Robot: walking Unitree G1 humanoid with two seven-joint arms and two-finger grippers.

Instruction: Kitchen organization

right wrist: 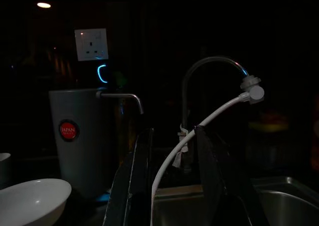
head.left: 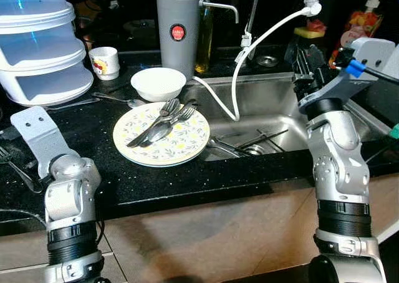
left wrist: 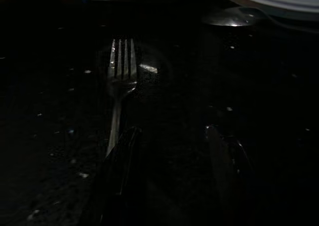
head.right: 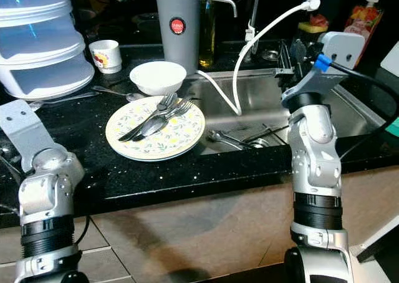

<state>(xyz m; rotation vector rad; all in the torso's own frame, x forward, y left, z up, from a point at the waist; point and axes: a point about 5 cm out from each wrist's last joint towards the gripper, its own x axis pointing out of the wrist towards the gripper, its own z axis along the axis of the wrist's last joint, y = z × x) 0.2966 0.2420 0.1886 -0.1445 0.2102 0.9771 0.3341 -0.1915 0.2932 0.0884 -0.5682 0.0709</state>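
You are looking at a floral plate (head.left: 163, 139) sitting in the centre of the left eye view on the black countertop (head.left: 187, 177), with forks and a spoon (head.left: 163, 122) lying across it and its right rim hanging just over the steel sink (head.left: 274, 108). A white bowl (head.left: 158, 82) is standing just behind it, a grey flask (head.left: 177, 30) beyond that, and more cutlery (head.left: 246, 146) is lying in the basin. Your right gripper (right wrist: 172, 186) is hovering over the sink with its fingers parted, holding nothing; the white hose (head.left: 249, 46) is running to the left of those fingers, not between them. Your left gripper (left wrist: 172, 171) is pointing, open and empty, at a lone fork (left wrist: 119, 86) on the counter at the left edge. The plate is overhanging, so any nudge risks tipping it in. Open room is lying along the counter's front edge.
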